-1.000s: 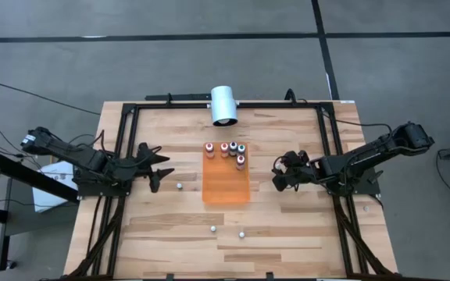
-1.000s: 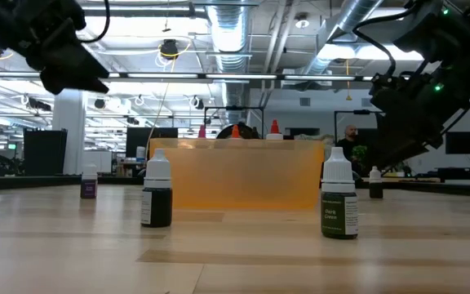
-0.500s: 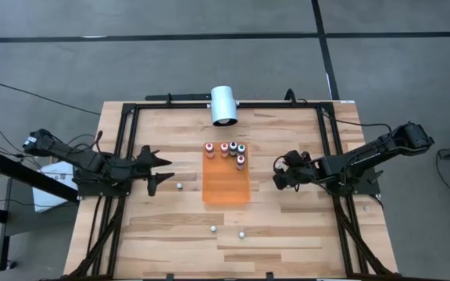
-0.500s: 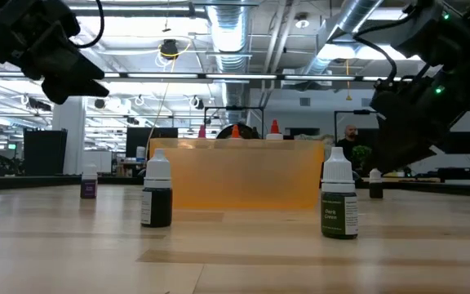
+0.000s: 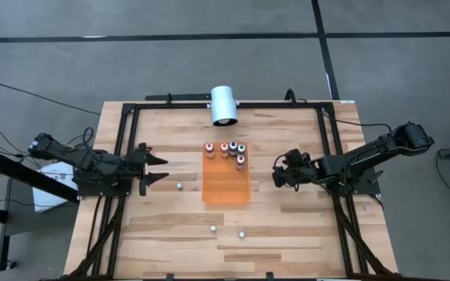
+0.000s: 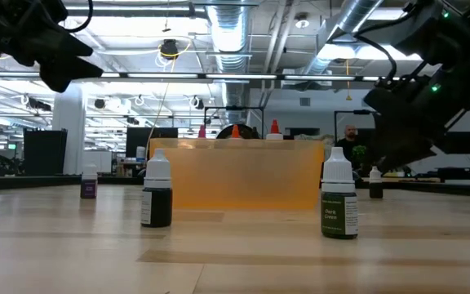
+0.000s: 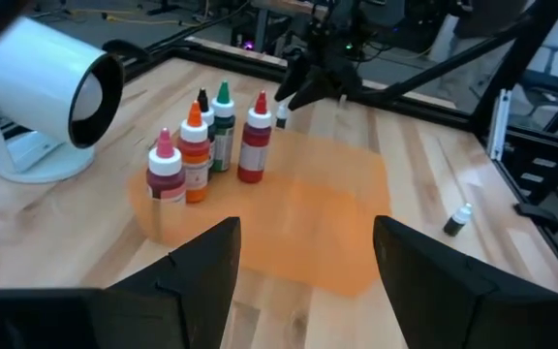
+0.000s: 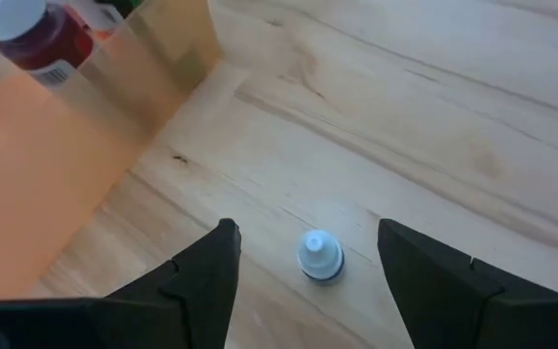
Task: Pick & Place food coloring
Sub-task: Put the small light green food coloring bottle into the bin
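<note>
High view: the left pincer (image 5: 151, 165) is lifting slightly and turning over its own side of the pale wooden slatted table (image 5: 287, 226), near the small loose bottle (image 5: 179, 186) beside the flat translucent orange mat (image 5: 225, 186). Five tiny color-capped food coloring bottles (image 5: 225, 148) are standing clustered on the mat's far end. Two more strays (image 5: 213, 229) are sitting on bare wood near the front edge. The big white lamp (image 5: 224, 105) is standing at the back.

Low view: the dark-bodied bottle (image 6: 157, 194) and the dark green bottle (image 6: 339, 200) are standing upright in front of the mat, untouched. Both arms are hanging above, well clear of them.

Left wrist view: fingers (image 7: 206, 267) are standing apart, released, nothing between them. The bottle cluster is showing ahead on the mat.

Right wrist view: the right pincer (image 8: 308, 276) is hovering released, spread wide, right above a white-capped dark bottle (image 8: 320, 257), not touching; it has barely shifted over the last second.

Meaning: the right pincer hovering above a bottle suggests the right arm is taking the next pick. Several bottles are not yet on the mat, so the task looks roughly half done.
</note>
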Controlling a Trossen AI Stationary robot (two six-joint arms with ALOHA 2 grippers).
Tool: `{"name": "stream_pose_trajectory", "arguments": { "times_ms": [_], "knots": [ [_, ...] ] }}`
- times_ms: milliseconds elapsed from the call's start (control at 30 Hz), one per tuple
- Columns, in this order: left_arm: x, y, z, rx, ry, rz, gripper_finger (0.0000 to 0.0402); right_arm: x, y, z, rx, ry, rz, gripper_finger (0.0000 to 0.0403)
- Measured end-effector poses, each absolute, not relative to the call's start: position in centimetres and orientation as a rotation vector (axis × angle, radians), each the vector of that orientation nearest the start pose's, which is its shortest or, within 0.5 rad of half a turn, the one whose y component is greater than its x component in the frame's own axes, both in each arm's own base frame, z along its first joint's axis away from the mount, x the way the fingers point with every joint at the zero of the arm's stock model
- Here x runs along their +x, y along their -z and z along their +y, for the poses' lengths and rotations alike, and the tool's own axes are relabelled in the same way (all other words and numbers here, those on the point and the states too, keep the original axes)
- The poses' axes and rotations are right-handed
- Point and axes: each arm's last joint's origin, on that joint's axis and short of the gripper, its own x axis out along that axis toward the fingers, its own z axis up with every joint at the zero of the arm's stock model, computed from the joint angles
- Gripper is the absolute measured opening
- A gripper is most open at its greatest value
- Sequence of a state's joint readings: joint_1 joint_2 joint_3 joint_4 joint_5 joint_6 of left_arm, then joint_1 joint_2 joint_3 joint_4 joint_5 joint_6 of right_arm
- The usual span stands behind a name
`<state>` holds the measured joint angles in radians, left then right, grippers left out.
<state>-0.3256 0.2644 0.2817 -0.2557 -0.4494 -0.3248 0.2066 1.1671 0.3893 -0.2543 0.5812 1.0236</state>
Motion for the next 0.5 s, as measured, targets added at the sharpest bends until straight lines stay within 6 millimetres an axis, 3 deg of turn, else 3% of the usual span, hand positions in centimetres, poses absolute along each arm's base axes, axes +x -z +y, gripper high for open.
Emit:
{"name": "stream_pose_trajectory", "arguments": {
  "times_ms": [500],
  "knots": [
    [8.4,-21.3,-1.6,-0.232,-0.111,0.202,0.0228,18.0,-13.4,2.0,0.54,0.851,0.633,0.0234]
  ]
}}
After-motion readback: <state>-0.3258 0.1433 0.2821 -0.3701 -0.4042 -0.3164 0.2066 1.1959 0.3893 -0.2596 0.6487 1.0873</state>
